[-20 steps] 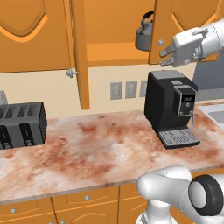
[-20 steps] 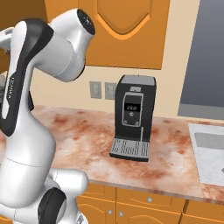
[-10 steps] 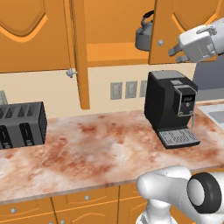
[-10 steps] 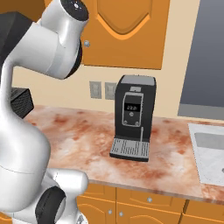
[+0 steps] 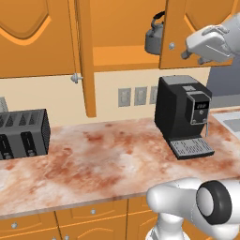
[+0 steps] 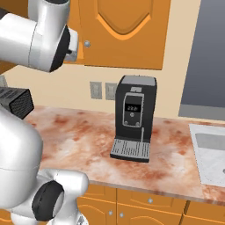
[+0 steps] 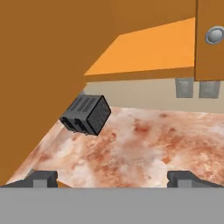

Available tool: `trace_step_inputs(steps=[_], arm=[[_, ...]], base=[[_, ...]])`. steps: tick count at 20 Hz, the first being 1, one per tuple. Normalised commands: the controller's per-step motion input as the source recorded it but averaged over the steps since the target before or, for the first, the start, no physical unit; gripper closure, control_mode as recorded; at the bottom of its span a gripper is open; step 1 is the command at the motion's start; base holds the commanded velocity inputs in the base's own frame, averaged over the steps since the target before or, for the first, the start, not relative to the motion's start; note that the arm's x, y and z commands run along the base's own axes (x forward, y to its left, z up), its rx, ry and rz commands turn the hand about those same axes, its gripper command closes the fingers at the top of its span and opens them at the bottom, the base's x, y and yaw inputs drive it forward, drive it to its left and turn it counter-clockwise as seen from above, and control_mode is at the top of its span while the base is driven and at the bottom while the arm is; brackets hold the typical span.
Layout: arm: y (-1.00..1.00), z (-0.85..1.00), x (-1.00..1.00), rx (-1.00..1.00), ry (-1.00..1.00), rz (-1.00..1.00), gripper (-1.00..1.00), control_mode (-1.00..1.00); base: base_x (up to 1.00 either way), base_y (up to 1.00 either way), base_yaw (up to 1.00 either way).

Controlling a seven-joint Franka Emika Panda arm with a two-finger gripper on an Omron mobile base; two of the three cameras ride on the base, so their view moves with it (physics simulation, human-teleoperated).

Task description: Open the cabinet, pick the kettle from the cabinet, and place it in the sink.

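The cabinet [image 5: 122,33] stands with its left door [image 5: 86,61] swung open and its right door [image 5: 187,28] shut. Inside, on the shelf, sits the grey kettle [image 5: 154,39] with its black arched handle. My gripper [image 5: 193,57] hovers in front of the right door, right of the kettle and a little lower, open and empty. In the hand view the gripper [image 7: 113,179] has its fingertips [image 7: 41,178] far apart, with the cabinet's open shelf and a door knob [image 7: 214,35] ahead. The sink [image 6: 211,149] lies at the counter's right end.
A black coffee machine [image 5: 185,117] stands on the marble counter [image 5: 108,159] below the cabinet, between the gripper and the sink. A dark toaster [image 5: 23,133] sits at the far left. Wall sockets [image 5: 132,96] are behind. The open door juts out over the counter.
The hand has drawn a little to the right, away from the kettle, and turned. In the right base view the arm has swung up and closer. The jaws stay open.
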Motion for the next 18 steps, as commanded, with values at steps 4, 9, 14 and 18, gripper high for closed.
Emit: trace_step_inputs(steps=[4,9,14,18], arm=[[-0.09,0.04,0.2,-0.11,0.0,-0.16,-1.0,-1.0],[-0.14,0.01,0.21,-0.06,0.0,-0.09,-1.0,-1.0],[-0.29,0.0,0.17,-0.06,0.0,-0.07,-1.0,-1.0],[-0.31,-0.03,0.15,-0.02,0.0,-0.02,-1.0,-1.0]], base=[[0.0,0.0,0.0],[0.0,0.0,0.0],[0.0,0.0,0.0],[0.0,0.0,0.0]])
